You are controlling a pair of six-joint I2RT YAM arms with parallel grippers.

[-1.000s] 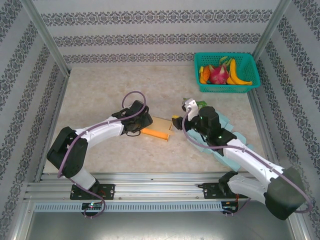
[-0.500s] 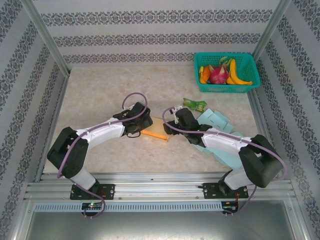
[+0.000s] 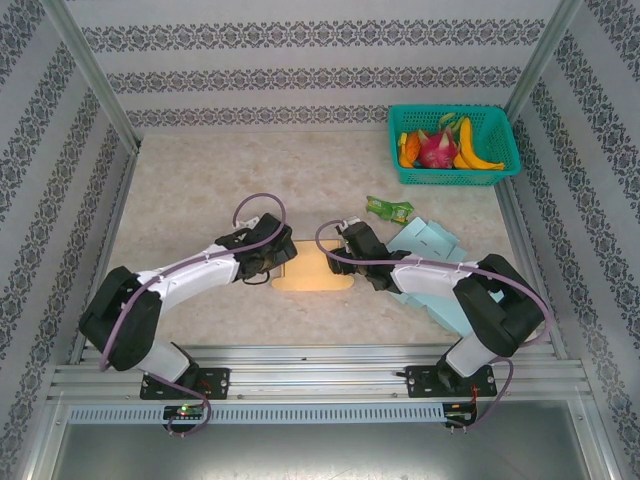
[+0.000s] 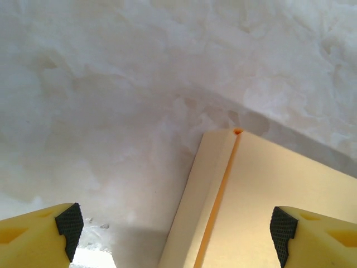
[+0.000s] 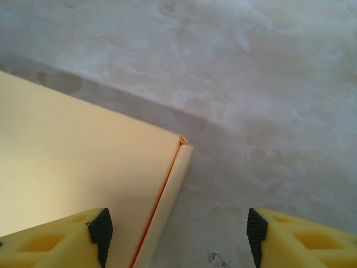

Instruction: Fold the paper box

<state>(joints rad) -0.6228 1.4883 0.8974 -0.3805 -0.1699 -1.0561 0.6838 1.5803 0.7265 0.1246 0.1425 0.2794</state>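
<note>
Basket (image 3: 450, 177) holds bananas (image 3: 478, 157), dragon fruit (image 3: 437, 150); paper box (image 3: 312, 272) stands folded.

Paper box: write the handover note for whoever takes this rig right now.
Left gripper: jaws open, holding nothing, straddling the left edge of the paper box.
Right gripper: jaws open, holding nothing, straddling the right edge.
Box: stands folded on the table between the arms, with a side wall up along each end and the front flap still sticking out.
Done: the side walls are up, with the lid over them.
Left: probably tuck in the front flap to close it up.
</note>
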